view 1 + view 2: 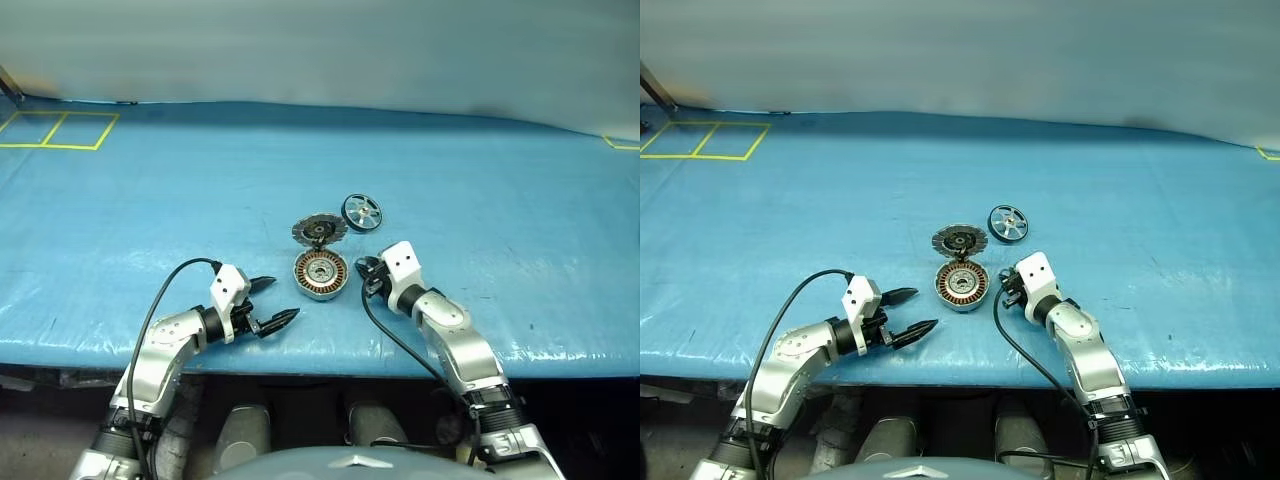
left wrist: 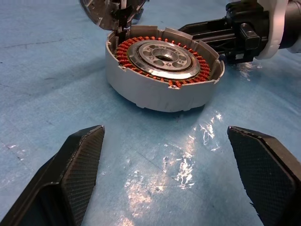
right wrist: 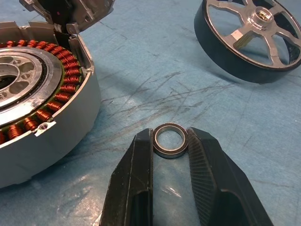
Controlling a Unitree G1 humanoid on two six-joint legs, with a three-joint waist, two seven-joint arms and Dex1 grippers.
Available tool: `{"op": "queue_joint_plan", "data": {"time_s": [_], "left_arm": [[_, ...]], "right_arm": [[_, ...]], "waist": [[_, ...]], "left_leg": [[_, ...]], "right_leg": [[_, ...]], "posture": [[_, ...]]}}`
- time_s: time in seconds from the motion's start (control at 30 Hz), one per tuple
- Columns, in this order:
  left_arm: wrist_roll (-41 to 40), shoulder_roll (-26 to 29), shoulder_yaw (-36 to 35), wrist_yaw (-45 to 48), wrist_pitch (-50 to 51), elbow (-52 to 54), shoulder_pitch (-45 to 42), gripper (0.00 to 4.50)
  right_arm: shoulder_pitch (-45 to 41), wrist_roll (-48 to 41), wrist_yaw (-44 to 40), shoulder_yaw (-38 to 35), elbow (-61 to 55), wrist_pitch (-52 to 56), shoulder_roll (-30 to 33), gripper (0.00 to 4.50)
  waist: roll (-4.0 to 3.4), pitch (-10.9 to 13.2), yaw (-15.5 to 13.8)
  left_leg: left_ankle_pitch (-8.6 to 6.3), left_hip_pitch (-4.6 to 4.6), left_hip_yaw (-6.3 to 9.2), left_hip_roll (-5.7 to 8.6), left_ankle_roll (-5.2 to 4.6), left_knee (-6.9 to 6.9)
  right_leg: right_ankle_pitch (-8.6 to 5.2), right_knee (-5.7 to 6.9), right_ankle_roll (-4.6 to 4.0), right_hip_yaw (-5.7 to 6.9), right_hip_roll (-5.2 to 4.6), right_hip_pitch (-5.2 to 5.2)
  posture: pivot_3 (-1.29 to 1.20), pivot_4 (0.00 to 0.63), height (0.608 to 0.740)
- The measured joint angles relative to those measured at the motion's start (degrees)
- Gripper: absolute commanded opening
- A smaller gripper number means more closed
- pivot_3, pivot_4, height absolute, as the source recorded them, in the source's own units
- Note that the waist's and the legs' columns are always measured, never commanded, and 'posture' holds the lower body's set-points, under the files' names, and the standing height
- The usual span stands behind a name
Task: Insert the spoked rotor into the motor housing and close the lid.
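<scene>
The left gripper [image 1: 268,303] is held near the bench's front edge with its jaws spread wide apart, nothing between them. Just beyond it, the housing [image 1: 321,274] lies flat on the blue bench [image 1: 520,220], its copper windings exposed. The lid [image 1: 318,230] is seen touching the housing's far rim, tilted up and open. To the right of the housing, the right gripper [image 3: 170,141] is clamped on a small ring [image 3: 170,140] resting on the bench. The rotor [image 1: 361,212] lies further back and to the right, apart from the lid. No writing can be read.
</scene>
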State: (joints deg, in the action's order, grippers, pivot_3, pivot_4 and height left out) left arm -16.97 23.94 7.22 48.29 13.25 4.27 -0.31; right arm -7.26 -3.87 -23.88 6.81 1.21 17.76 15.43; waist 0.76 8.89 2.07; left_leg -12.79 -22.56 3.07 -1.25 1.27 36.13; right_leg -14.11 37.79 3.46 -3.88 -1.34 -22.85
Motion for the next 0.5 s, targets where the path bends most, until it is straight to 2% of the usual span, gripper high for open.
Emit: {"op": "queue_joint_plan", "data": {"time_s": [0.27, 0.5], "left_arm": [[0.0, 0.1, 0.3, -0.6, 0.8, 5.4, 1.4, 4.5], [0.0, 0.6, 0.3, -0.1, 1.4, 5.6, 1.5, 4.5]], "right_arm": [[6.8, -3.4, -2.8, -1.1, -13.0, 3.4, 2.6, 0.7], [7.0, -4.6, -5.4, 1.7, -23.8, 6.7, 4.5, 0.7]], "waist": [[-0.1, 0.1, 0.1], [-0.09, 0.1, 0.1]], "left_leg": [[-0.03, -0.12, 0.01, 0.0, -0.03, -0.1], [-0.02, -0.1, 0.02, -0.07, -0.03, -0.08]], "right_leg": [[0.01, 0.01, 0.05, 0.0, -0.01, -0.15], [-0.11, 0.0, -0.15, 0.02, 0.08, -0.14]], "posture": [[0.0, 0.15, 0.74], [0.0, 0.15, 0.74]]}}
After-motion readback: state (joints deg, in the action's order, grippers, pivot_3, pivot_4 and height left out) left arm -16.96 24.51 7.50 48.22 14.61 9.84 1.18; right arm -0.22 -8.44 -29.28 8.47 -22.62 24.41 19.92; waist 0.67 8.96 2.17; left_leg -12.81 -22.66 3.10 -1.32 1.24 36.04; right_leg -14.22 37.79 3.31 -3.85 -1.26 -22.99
